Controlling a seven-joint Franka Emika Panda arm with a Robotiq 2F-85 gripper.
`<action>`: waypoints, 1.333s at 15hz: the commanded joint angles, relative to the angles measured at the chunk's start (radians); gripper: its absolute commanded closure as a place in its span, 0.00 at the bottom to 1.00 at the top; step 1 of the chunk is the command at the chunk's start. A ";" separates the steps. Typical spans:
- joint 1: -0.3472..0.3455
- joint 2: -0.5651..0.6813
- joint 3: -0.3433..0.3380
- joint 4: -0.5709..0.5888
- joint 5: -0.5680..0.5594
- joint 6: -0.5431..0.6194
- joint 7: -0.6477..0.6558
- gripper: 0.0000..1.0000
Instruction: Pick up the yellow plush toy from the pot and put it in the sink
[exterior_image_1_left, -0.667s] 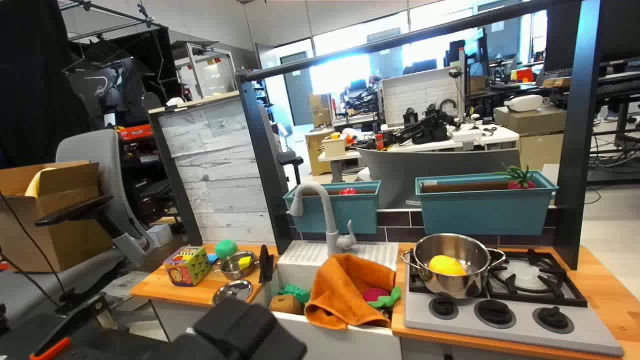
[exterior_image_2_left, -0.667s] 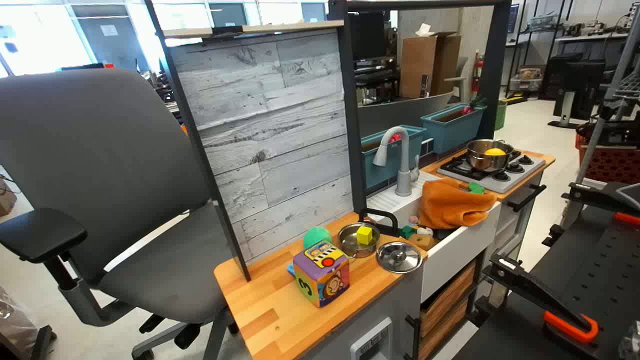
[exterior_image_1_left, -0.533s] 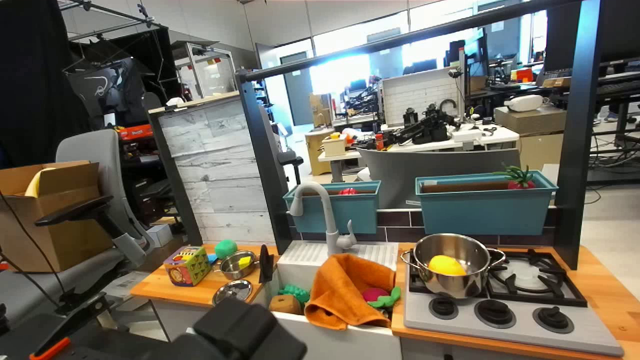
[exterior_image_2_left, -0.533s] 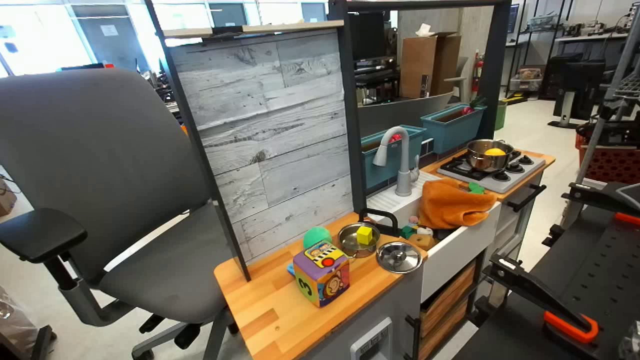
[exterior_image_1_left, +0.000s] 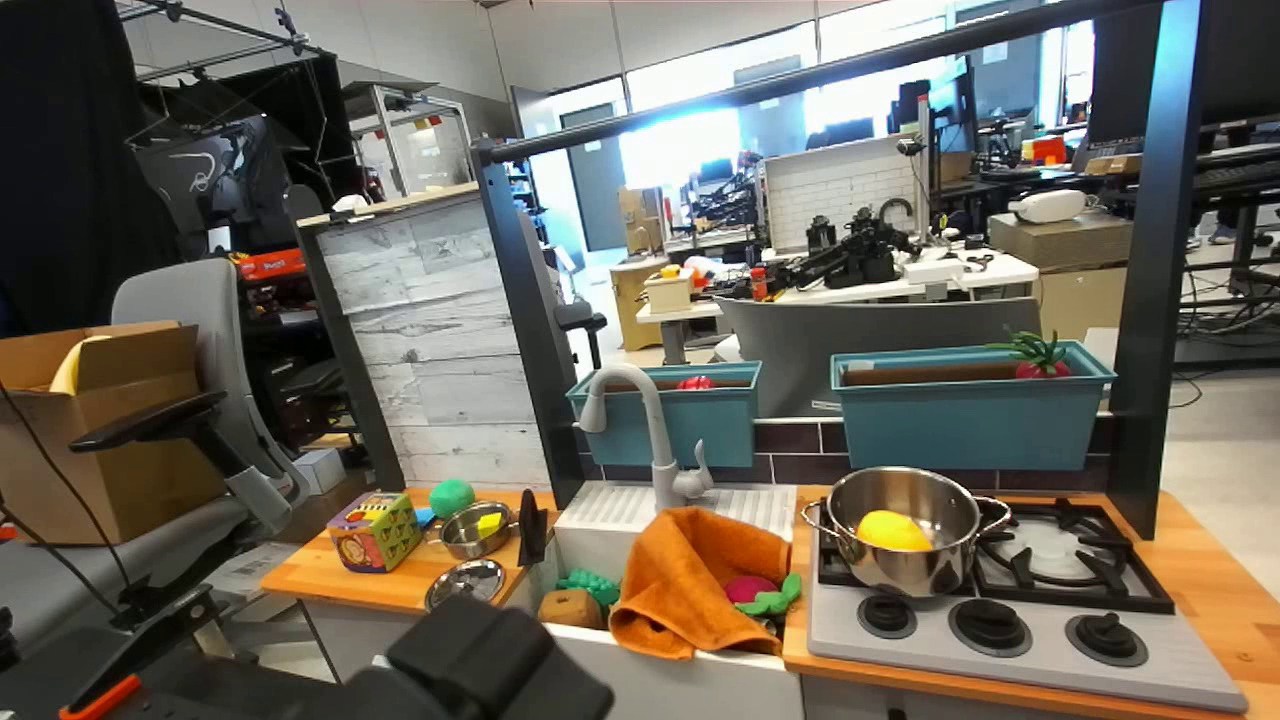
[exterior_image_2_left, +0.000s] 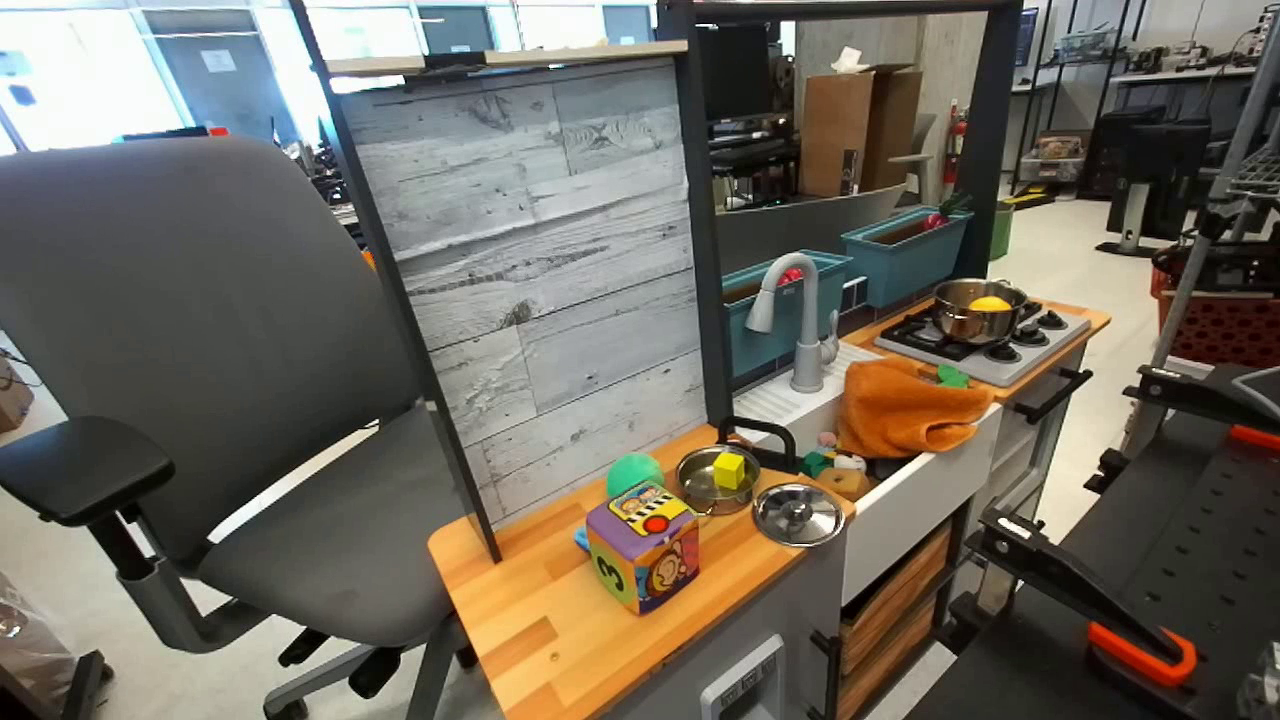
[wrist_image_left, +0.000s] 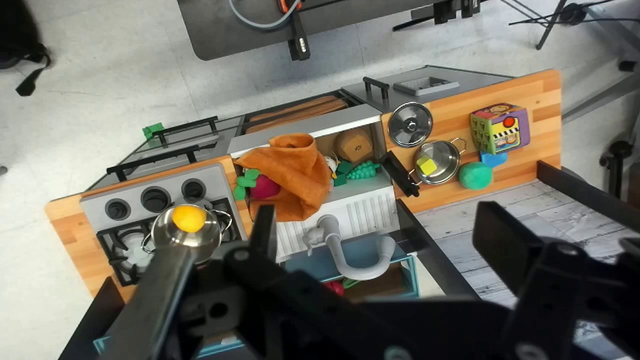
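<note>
My gripper stands wide apart, holding nothing; its blurred body covers one edge of the steel pot in the wrist view. The yellow plush toy sits inside that pot, on the stove. I can't make out the black shape at an exterior view's bottom edge. An orange cloth hangs over the front edge of the sink, hiding part of its basin. A steel lid lies on the wooden countertop, at its front corner by the sink. Past the countertop's end stands a grey office chair, partly out of frame.
</note>
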 joint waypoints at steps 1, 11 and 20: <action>-0.018 0.003 0.014 0.003 0.006 -0.002 -0.006 0.00; -0.053 0.347 -0.035 0.229 0.154 0.036 0.005 0.00; -0.138 0.601 -0.013 0.416 0.340 0.068 0.088 0.00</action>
